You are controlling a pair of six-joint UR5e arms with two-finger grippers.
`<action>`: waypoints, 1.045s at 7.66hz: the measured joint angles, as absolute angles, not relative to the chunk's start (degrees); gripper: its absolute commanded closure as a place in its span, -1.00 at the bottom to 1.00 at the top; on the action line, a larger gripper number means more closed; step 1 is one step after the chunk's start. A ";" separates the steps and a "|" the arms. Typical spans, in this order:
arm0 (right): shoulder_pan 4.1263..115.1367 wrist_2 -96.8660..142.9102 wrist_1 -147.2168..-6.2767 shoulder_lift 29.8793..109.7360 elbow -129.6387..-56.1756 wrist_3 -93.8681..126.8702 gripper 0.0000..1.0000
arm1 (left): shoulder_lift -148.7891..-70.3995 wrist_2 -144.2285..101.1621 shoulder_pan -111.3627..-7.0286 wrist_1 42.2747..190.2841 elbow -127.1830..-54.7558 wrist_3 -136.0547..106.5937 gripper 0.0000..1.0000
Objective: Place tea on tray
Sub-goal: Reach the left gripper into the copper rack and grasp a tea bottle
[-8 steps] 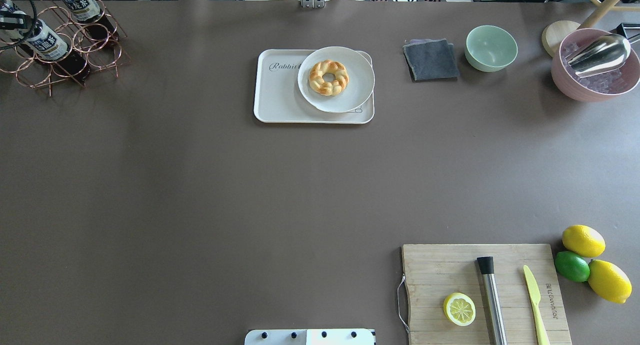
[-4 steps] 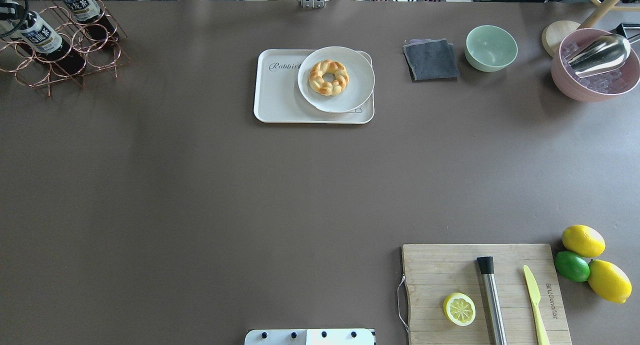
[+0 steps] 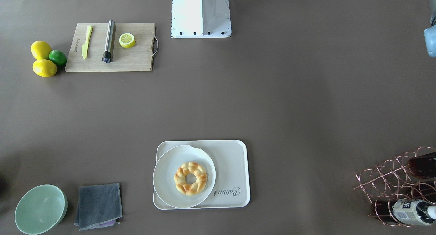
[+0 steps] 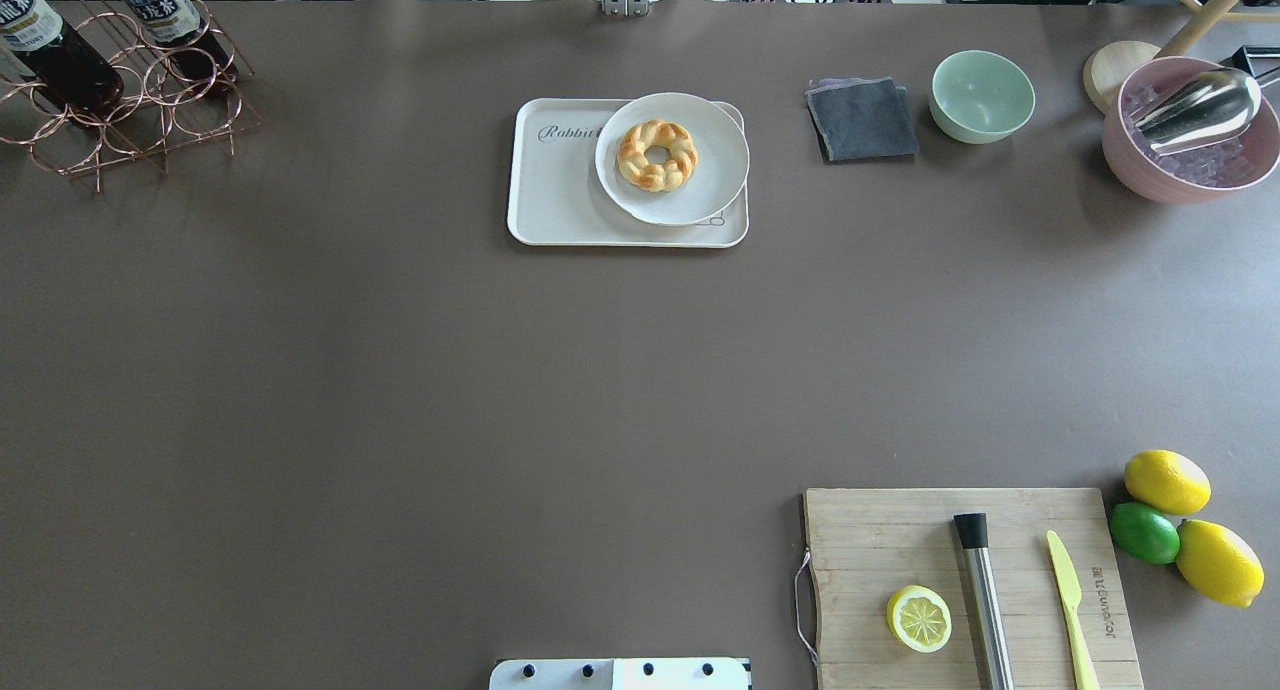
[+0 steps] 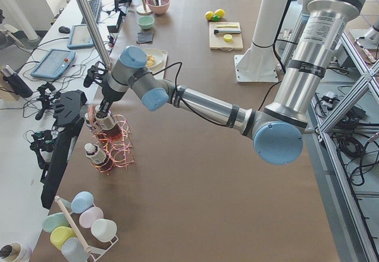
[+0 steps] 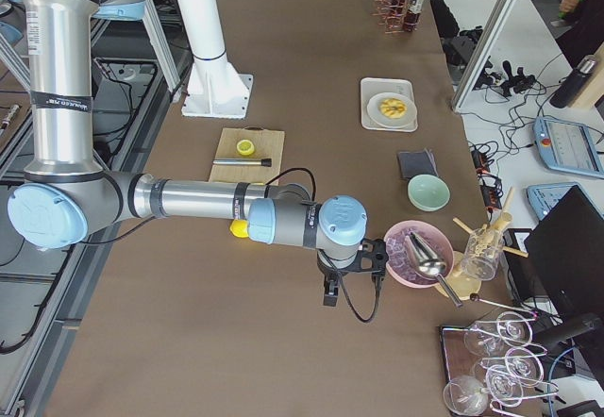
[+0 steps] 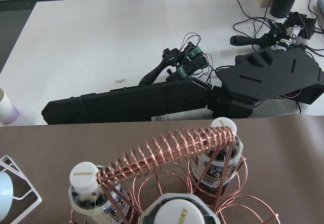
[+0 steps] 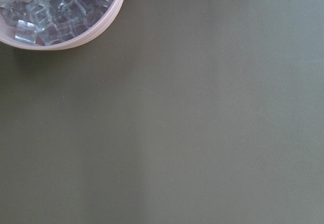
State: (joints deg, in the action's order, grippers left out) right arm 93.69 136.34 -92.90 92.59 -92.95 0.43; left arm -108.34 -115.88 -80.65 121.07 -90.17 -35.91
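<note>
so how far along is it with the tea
Nothing done yet: the tray holds only the plate with the pastry. In hand: the left gripper is at the copper rack, lifting the tea bottle out by its cap. To do: finish lifting the bottle out, carry it over, set it on the tray's bare side.

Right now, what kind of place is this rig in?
Probably a robotics lab staged as a drinks counter: tablet on the side desk, copper bottle rack, pink bowl of ice cubes.
</note>
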 measured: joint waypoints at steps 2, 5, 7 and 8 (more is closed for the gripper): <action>93.69 136.84 -92.90 92.81 -92.85 0.44 -1.00 | -108.87 -116.27 -83.50 113.91 -96.36 -33.37 1.00; 93.69 136.93 -92.90 92.92 -92.53 0.36 -1.00 | -109.12 -116.04 -83.51 110.65 -100.73 -34.03 1.00; 93.69 136.93 -92.90 93.24 -92.63 0.35 -1.00 | -111.37 -115.80 -80.36 104.03 -105.75 -37.88 1.00; 93.69 136.93 -92.90 93.30 -92.64 0.35 -1.00 | -112.75 -114.76 -77.68 100.88 -108.30 -41.23 1.00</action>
State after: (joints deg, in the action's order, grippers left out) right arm 93.69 136.93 -92.90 93.30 -92.64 0.35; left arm -112.75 -114.76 -77.68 100.88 -108.30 -41.23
